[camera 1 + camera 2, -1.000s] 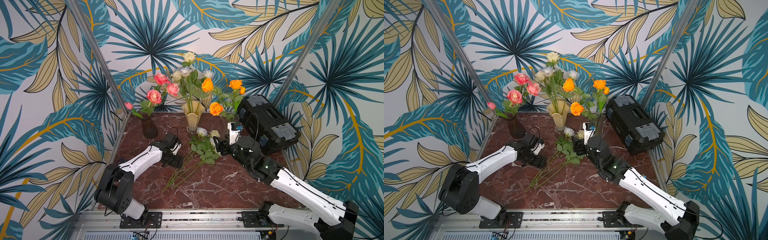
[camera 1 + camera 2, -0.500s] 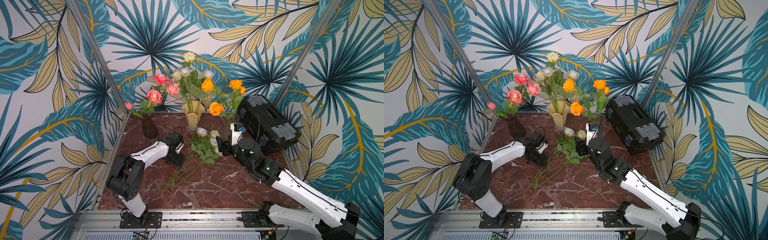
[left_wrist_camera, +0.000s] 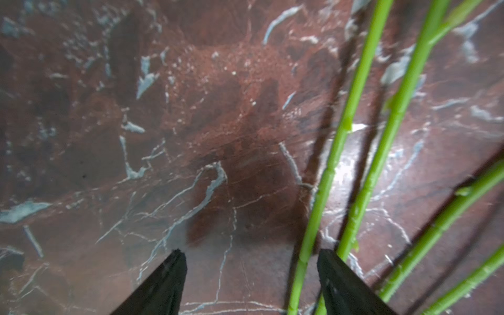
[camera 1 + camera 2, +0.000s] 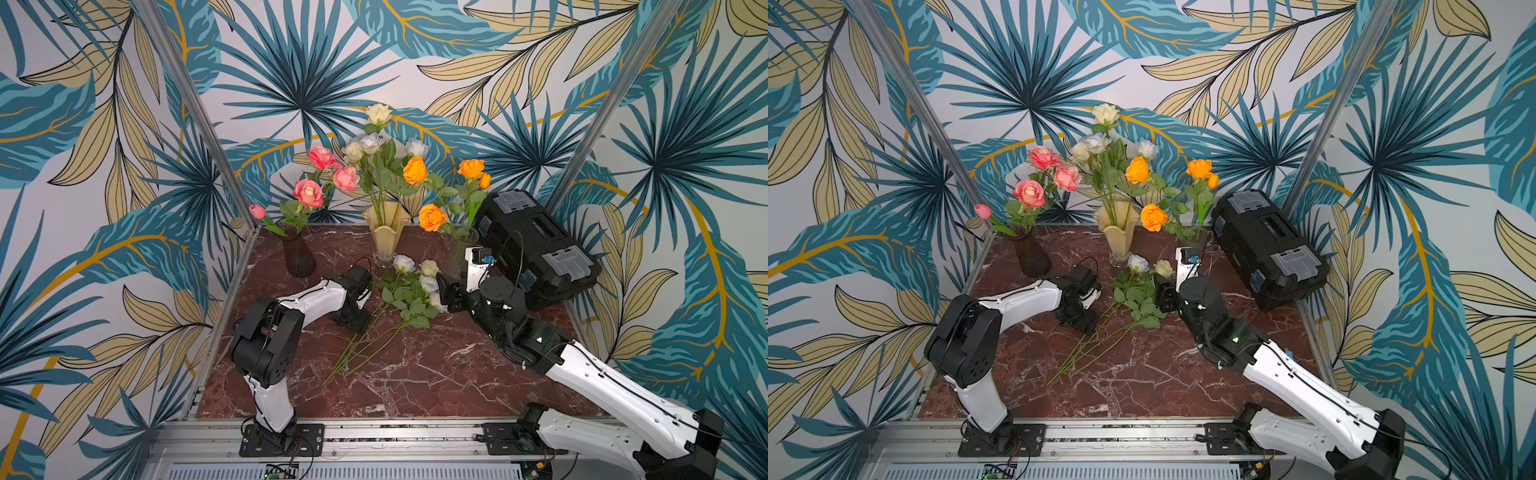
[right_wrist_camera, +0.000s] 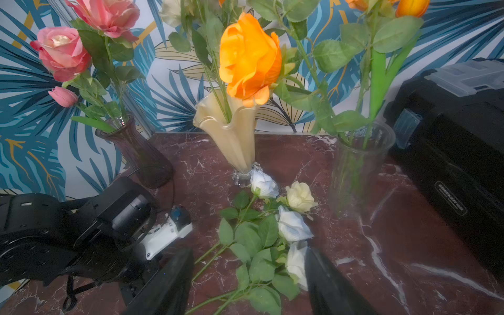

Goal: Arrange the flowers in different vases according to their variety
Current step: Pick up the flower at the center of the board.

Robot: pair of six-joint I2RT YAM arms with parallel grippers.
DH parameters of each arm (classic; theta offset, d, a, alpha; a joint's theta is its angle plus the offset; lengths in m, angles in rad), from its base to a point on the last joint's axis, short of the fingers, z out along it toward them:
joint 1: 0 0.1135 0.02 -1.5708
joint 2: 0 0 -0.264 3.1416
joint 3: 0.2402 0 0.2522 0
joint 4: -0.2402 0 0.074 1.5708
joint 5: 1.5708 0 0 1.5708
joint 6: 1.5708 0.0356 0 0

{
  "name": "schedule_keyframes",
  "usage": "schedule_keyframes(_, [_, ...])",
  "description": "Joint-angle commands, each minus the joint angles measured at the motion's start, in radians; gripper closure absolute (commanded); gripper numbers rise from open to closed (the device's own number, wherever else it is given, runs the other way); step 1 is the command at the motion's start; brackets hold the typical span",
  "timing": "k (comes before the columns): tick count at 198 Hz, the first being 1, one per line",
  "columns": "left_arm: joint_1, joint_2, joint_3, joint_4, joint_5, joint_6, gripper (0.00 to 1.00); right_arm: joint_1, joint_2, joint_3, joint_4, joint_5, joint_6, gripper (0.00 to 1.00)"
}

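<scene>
Several loose white and cream flowers (image 4: 409,286) lie on the marble table (image 4: 415,374), heads toward the vases and stems toward the front. My left gripper (image 4: 353,322) points down over the stems. It is open, and one green stem (image 3: 324,185) runs between its fingers without being pinched. My right gripper (image 5: 245,251) is part open, held high and nearly level, with the white rose heads on the table well below its fingers. At the back, pink flowers fill the dark purple vase (image 4: 298,257), pale ones the cream vase (image 4: 386,237) and orange ones the clear vase (image 4: 461,253).
A black toolbox (image 4: 536,245) lies at the back right, close behind my right wrist. The clear vase (image 5: 357,174) stands just beyond the loose rose heads. Metal frame posts and a rail (image 4: 374,432) border the table.
My left gripper has shifted slightly toward the stems as its arm folded upright, and its jaws have narrowed a little. The right arm has barely moved.
</scene>
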Motion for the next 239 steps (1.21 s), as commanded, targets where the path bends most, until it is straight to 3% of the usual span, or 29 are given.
schedule_keyframes(1, [-0.004,0.020,0.047,0.005,-0.027,0.005,0.21,0.004,-0.016,-0.014,-0.017,0.022,-0.004,0.31])
schedule_keyframes(98, [-0.030,0.075,0.067,-0.008,0.011,0.023,0.46,0.004,-0.012,-0.003,-0.022,0.029,0.001,0.31])
schedule_keyframes(154, [-0.060,0.107,0.071,-0.017,0.018,0.018,0.75,0.004,-0.031,-0.006,-0.025,0.049,0.005,0.31])
schedule_keyframes(192, [-0.059,0.115,0.060,-0.017,-0.010,0.009,1.00,0.004,-0.038,-0.009,-0.025,0.050,0.007,0.31])
schedule_keyframes(239, [-0.059,0.066,0.049,-0.011,-0.052,-0.007,1.00,0.004,-0.039,-0.014,-0.062,0.026,0.024,0.31])
